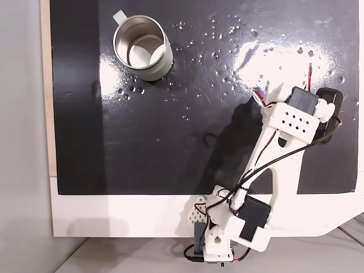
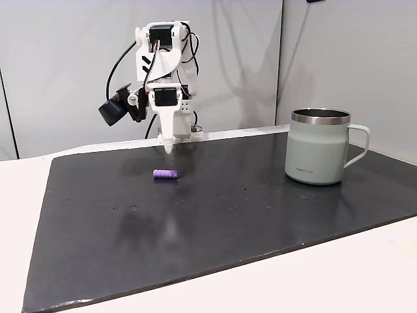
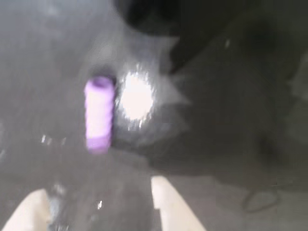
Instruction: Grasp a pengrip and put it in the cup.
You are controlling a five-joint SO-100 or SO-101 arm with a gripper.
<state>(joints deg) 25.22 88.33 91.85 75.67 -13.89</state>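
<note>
One purple pengrip point(image 2: 165, 174) is seen lying flat on the black mat point(image 2: 195, 222) in a fixed view, towards the left of the mat; it is a short ribbed cylinder of rubbery look. In the wrist view the pengrip point(image 3: 99, 115) is blurred, lying lengthwise ahead of the two white fingertips point(image 3: 166, 204), apart from both and about midway between them. The mat is smooth and glossy, with bright glare patches and small specks recorded in a fixed view point(image 1: 170, 131).

Just behind the pengrip the gripper point(image 2: 169, 147) is held pointing straight down, its tip close above the mat, with the white arm point(image 2: 159, 65) folded upright above it. The fingers are seen parted in the wrist view, a moderate gap between them, and nothing is held.

At the right of the same fixed view the cup point(image 2: 319, 147) stands upright, well apart from the pengrip: a round pale grey mug with a steel rim and a handle. From above, the cup point(image 1: 142, 48) shows a shiny metal inside.
</note>
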